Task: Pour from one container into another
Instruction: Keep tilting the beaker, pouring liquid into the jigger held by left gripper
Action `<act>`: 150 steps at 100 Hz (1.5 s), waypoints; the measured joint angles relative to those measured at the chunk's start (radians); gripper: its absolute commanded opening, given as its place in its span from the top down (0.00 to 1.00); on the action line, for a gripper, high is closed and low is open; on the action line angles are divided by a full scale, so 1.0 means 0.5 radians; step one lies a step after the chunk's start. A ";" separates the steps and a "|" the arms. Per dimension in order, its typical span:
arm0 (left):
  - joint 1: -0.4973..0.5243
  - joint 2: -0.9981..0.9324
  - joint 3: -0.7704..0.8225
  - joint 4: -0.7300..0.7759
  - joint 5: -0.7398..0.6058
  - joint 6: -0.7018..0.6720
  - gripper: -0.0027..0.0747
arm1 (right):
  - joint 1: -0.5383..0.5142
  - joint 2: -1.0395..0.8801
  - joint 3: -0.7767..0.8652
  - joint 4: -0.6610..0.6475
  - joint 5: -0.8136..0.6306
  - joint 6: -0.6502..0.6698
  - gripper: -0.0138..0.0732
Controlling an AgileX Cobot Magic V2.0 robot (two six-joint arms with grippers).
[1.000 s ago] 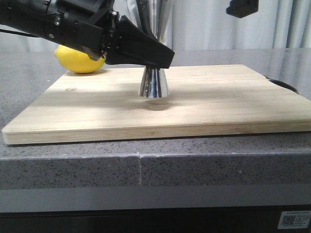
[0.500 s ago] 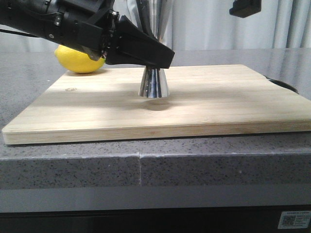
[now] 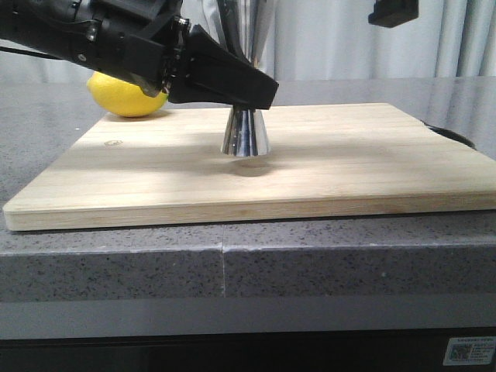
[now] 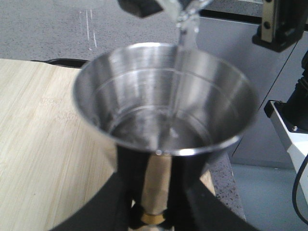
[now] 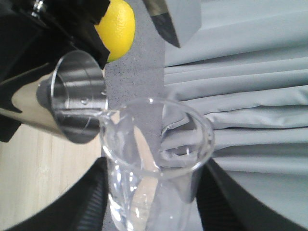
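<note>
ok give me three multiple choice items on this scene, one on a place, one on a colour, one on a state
1. Where is the lemon?
A. behind the cutting board's far left corner
B. inside the jigger
C. in the right gripper

2. What colour is the band at the jigger's waist?
A. red
B. gold
C. blue

3. How is the beaker held?
A. upright on the board
B. lying on the counter
C. tipped, lip at the jigger's rim

A: the front view shows it there.
B: gold shows between the left gripper's fingers.
C: the right wrist view shows this.

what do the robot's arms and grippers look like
Both are matte black. The left arm is blocky, with small screws, a thin black cable beside it, and long wedge-shaped fingers. The right gripper's fingers are broad, rounded black pads. No markings are visible.
</note>
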 measured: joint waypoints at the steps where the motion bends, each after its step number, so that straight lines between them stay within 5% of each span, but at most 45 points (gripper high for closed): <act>1: 0.000 0.000 0.000 0.000 0.000 0.000 0.99 | 0.000 0.000 0.000 -0.005 0.000 0.000 0.65; 150: 0.000 0.000 0.000 0.000 0.000 -0.004 0.99 | 0.000 0.000 0.000 -0.165 -0.009 -0.004 0.65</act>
